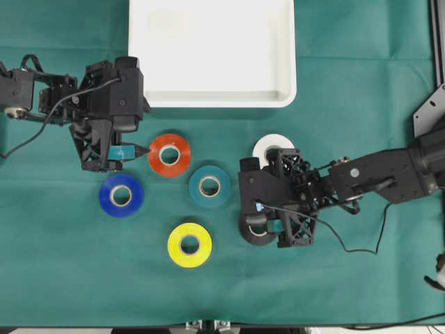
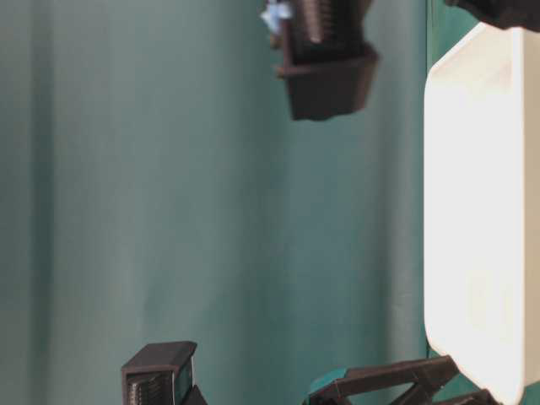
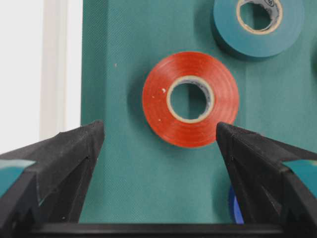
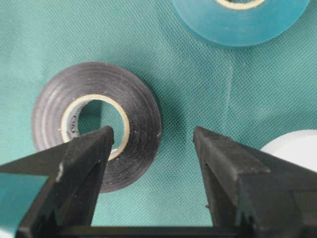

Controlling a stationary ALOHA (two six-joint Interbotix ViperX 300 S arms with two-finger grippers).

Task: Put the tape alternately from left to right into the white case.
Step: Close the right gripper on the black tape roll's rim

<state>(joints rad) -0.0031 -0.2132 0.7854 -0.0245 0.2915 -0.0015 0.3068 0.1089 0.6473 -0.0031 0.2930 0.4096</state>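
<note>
The white case (image 1: 208,97) lies at the back and holds nothing; its rim (image 3: 54,74) shows at the left of the left wrist view. Red-orange tape (image 1: 170,154) (image 3: 190,99) lies flat just ahead of my left gripper (image 1: 139,145) (image 3: 161,131), which is open and untouched by it. My right gripper (image 1: 261,217) (image 4: 152,134) is open over the black tape (image 1: 249,235) (image 4: 96,124): one finger sits over the core hole, so the roll's wall lies between the jaws. Blue (image 1: 121,195), teal (image 1: 209,186), yellow (image 1: 189,244) and white (image 1: 272,146) rolls lie on the cloth.
Green cloth (image 1: 62,264) covers the table. The teal roll (image 4: 240,20) and white roll (image 4: 292,146) lie close to my right gripper. A grey bracket (image 1: 430,111) stands at the right edge. The table-level view shows the case side (image 2: 472,211).
</note>
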